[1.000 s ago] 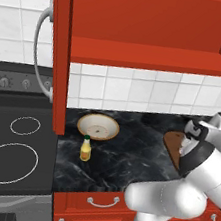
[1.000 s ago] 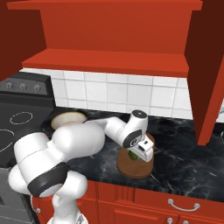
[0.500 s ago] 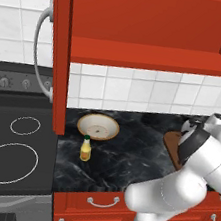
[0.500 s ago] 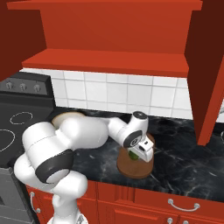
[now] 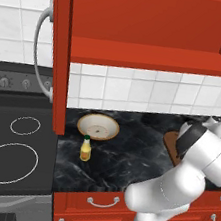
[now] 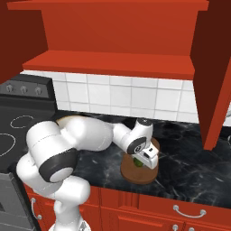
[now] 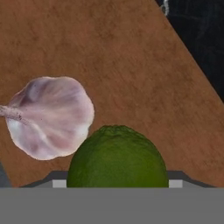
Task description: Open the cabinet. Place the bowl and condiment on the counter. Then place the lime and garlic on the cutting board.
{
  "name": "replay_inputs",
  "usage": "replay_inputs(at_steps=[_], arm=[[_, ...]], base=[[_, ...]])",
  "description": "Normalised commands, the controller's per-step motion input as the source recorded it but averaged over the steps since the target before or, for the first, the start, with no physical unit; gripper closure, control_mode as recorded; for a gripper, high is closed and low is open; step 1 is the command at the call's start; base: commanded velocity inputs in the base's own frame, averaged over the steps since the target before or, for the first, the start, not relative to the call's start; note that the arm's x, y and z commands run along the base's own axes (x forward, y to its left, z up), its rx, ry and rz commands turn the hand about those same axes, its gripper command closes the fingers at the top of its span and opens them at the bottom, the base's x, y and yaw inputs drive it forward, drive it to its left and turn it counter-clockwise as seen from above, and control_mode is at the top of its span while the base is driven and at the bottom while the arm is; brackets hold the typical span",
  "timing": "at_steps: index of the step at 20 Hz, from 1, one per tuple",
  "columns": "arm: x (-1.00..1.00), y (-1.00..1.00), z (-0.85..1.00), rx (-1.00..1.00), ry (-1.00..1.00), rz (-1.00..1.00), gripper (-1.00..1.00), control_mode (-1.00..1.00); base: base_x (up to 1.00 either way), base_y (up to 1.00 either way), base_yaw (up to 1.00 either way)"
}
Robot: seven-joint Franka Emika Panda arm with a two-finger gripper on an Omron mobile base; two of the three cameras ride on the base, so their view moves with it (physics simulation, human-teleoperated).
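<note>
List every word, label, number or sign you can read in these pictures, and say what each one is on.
No text can be read anywhere.
Condiment: its pale label is too small and blurred to read.
Stove knobs: any markings around them are too small to make out.
Bowl, cutting board, lime, garlic, cabinet and counter: no writing shows on them.

cutting board (image 7: 131,65): matt brown wood
lime (image 7: 117,156): dimpled green rind
garlic (image 7: 50,116): papery skin
counter (image 5: 125,155): glossy black marble
</note>
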Motion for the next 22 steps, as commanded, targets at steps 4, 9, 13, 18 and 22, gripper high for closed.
replay_inputs(at_steps=[4, 9, 13, 18, 22], arm=[[0.00, 0.00, -0.17, -0.02, 0.00, 0.00, 1.00, -1.00], [0.02, 0.00, -0.24, -0.02, 0.00, 0.00, 1.00, -1.00], [0.04, 0.00, -0.29, -0.05, 0.00, 0.00, -1.00, -1.00], [-0.11, 0.00, 0.01, -0.01, 0.00, 0.00, -1.00, -1.00], [-0.20, 0.00, 0.18, 0.00, 0.00, 0.00, -1.00, -1.00]], base=[[0.00, 0.00, 0.00], [0.00, 0.00, 0.00], [0.00, 0.00, 0.00], [0.00, 0.00, 0.00], [0.00, 0.00, 0.00]])
